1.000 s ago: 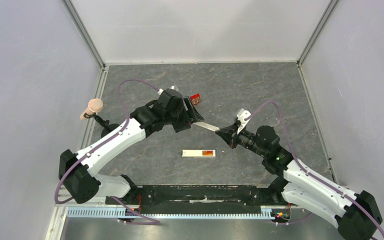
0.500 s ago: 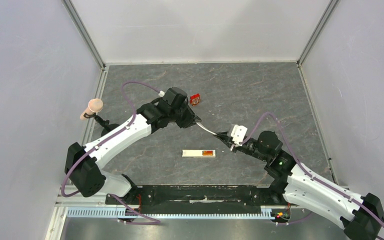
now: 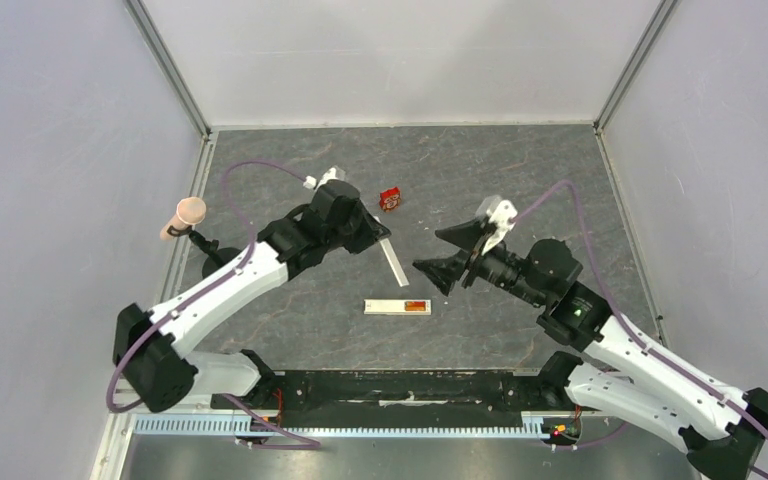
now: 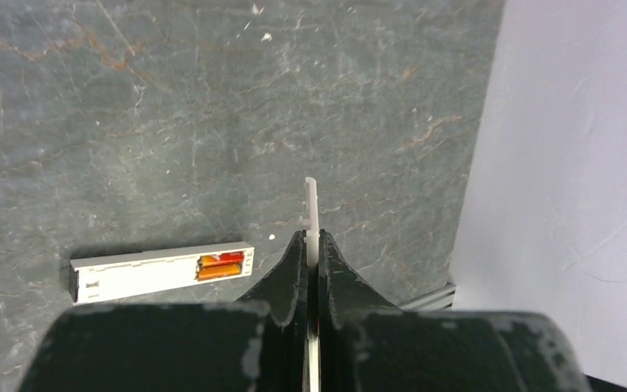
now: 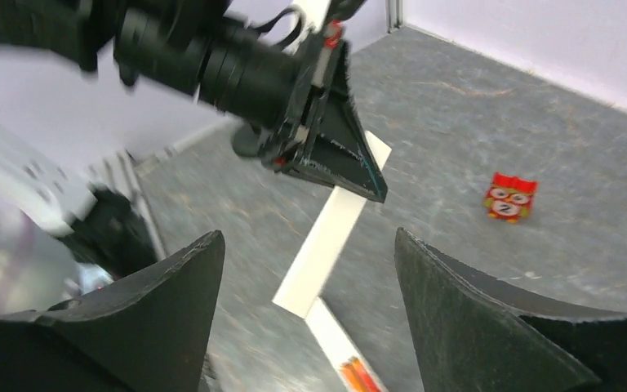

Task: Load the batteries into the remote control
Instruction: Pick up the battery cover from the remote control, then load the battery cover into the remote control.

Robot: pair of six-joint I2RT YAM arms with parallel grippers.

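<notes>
Evidently the left end effector pinches the cover strip, ready to close the remote control lying on the counter — batteries seemingly in its recess — while the right end effector gapes empty.

**White-panelled booth around a grey stone-look tabletop**

Faint rusty veins run across the dark tabletop. A plain white back wall stands at its far edge, with matching side walls flanking it. Aluminium posts rise from its far corners. The light is soft and even.
</notes>
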